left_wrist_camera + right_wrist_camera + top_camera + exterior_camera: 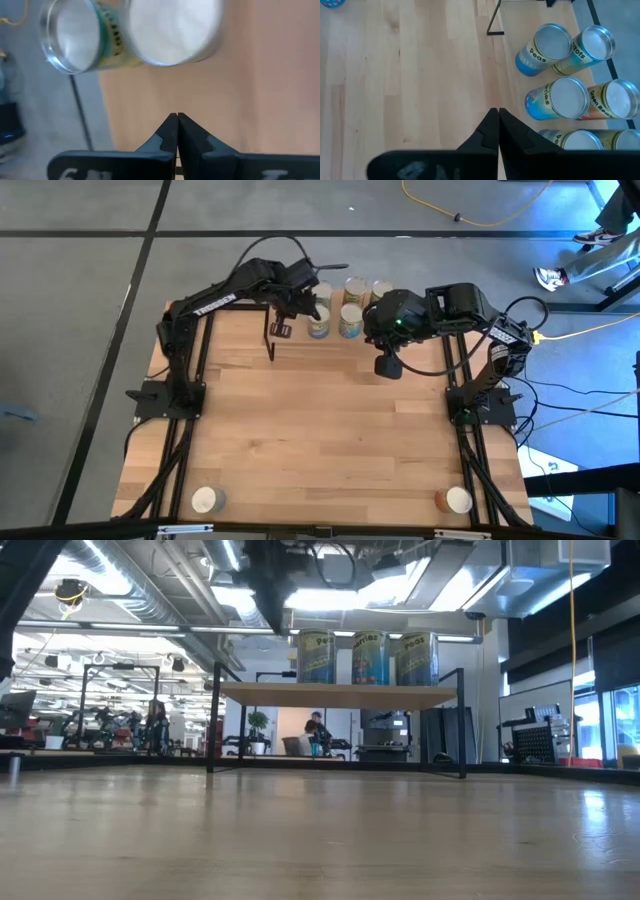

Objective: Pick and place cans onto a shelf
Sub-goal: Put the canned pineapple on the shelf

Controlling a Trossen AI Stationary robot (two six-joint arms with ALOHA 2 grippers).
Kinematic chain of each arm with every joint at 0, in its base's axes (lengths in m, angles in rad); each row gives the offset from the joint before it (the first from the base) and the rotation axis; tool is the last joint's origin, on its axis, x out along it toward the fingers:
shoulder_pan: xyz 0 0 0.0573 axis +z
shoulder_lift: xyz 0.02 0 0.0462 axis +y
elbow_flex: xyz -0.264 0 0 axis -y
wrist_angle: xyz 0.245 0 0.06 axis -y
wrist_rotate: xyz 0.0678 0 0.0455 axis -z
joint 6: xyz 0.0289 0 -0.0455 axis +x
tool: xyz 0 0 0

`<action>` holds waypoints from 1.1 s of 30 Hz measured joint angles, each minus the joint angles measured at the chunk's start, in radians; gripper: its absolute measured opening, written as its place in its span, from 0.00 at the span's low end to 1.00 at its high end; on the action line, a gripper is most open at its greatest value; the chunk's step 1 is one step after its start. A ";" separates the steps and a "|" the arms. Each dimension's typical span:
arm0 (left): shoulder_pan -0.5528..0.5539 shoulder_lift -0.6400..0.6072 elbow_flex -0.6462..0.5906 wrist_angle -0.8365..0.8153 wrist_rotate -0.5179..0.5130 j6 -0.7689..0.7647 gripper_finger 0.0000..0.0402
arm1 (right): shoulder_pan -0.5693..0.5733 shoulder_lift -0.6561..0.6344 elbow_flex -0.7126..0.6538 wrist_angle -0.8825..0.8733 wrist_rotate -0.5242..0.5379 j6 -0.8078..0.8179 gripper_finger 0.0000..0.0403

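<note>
Wooden bench (320,440) with black rails, seen from above; the shelf (340,692), a light-wood board on thin black legs, stands at the 12 o'clock edge. Cans on the shelf: the overhead view shows about five pale round tops clustered there, among them one (319,326), one (350,321) and one (355,286) behind; the exact count is partly hidden by the arms. The low view shows three upright in a row, labels yellowish and blue (317,656), (368,658), (416,658). Two further cans stand on the bench well apart from the shelf: one at the 7 o'clock corner (204,500), one with an orange label at the 5 o'clock corner (457,500). Left tool (177,125): fingers pressed together, holding nothing, poised over the shelf just beside two can tops; in the overhead view it sits at about 11 o'clock (283,328). Right tool (498,120): fingers likewise closed and empty, over the bench in front of the shelf, short of the can cluster, at about 1 o'clock overhead (388,366). A person shows faintly in the room beyond the shelf (316,730).
</note>
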 joint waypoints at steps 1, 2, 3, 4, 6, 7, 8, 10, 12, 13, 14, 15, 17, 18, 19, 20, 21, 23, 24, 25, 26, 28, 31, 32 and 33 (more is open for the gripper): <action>-0.008 -0.017 0.000 -0.013 0.021 -0.024 0.00 | 0.000 0.000 0.000 0.000 0.000 -0.010 0.01; -0.016 -0.034 0.000 -0.028 0.041 -0.046 0.00 | 0.002 0.000 0.000 0.000 0.000 -0.022 0.01; -0.029 -0.052 0.000 -0.039 0.054 -0.072 0.00 | 0.005 -0.001 0.000 -0.001 0.000 -0.034 0.01; -0.040 -0.074 0.000 -0.046 0.066 -0.097 0.00 | 0.009 -0.002 0.000 0.000 0.000 -0.039 0.01; -0.063 -0.116 0.000 -0.066 0.099 -0.133 0.00 | 0.020 -0.009 0.000 -0.001 -0.001 -0.056 0.01; -0.079 -0.136 0.000 -0.081 0.114 -0.146 0.00 | 0.028 -0.013 0.000 -0.001 -0.001 -0.061 0.01; -0.095 -0.155 0.000 -0.097 0.126 -0.156 0.00 | 0.036 -0.021 0.000 0.000 -0.002 -0.065 0.01; -0.125 -0.192 0.000 -0.128 0.144 -0.187 0.00 | 0.052 -0.036 0.000 -0.001 -0.003 -0.067 0.01; -0.159 -0.225 0.000 -0.157 0.156 -0.231 0.00 | 0.066 -0.053 0.000 -0.001 -0.009 -0.050 0.01; -0.176 -0.241 0.000 -0.179 0.160 -0.258 0.00 | 0.073 -0.061 0.000 -0.001 -0.016 -0.028 0.01; -0.193 -0.257 0.000 -0.194 0.164 -0.284 0.00 | 0.079 -0.067 0.000 -0.002 -0.032 -0.005 0.01; -0.207 -0.269 0.001 -0.189 0.175 -0.307 0.00 | 0.086 -0.074 0.000 -0.001 -0.046 0.013 0.01; -0.239 -0.299 0.000 -0.184 0.210 -0.334 0.00 | 0.105 -0.085 0.000 -0.002 -0.085 0.039 0.01; -0.255 -0.313 0.000 -0.185 0.232 -0.340 0.00 | 0.118 -0.089 0.000 -0.002 -0.109 0.048 0.01; -0.273 -0.329 0.001 -0.185 0.248 -0.354 0.00 | 0.132 -0.093 0.000 -0.002 -0.140 0.059 0.01; -0.290 -0.344 0.001 -0.185 0.259 -0.374 0.00 | 0.147 -0.095 -0.003 -0.001 -0.177 0.074 0.01; -0.307 -0.357 0.001 -0.185 0.263 -0.396 0.00 | 0.165 -0.096 -0.004 -0.003 -0.221 0.091 0.01; -0.342 -0.383 0.001 -0.185 0.258 -0.430 0.00 | 0.205 -0.100 -0.005 -0.003 -0.295 0.149 0.01; -0.358 -0.399 0.001 -0.185 0.255 -0.439 0.00 | 0.227 -0.102 -0.005 -0.003 -0.319 0.190 0.01; -0.374 -0.414 0.001 -0.185 0.256 -0.451 0.00 | 0.250 -0.103 -0.005 -0.003 -0.333 0.237 0.01; -0.389 -0.431 0.001 -0.185 0.256 -0.461 0.00 | 0.274 -0.103 -0.005 -0.003 -0.344 0.282 0.01; -0.419 -0.462 0.001 -0.185 0.257 -0.480 0.00 | 0.326 -0.102 -0.005 -0.002 -0.352 0.385 0.01; -0.452 -0.497 0.001 -0.185 0.255 -0.532 0.00 | 0.411 -0.103 -0.013 0.000 -0.350 0.557 0.01; -0.463 -0.506 0.001 -0.185 0.255 -0.547 0.00 | 0.441 -0.104 -0.024 0.000 -0.351 0.620 0.01; -0.475 -0.514 0.000 -0.185 0.256 -0.562 0.00 | 0.469 -0.104 -0.036 0.000 -0.351 0.675 0.01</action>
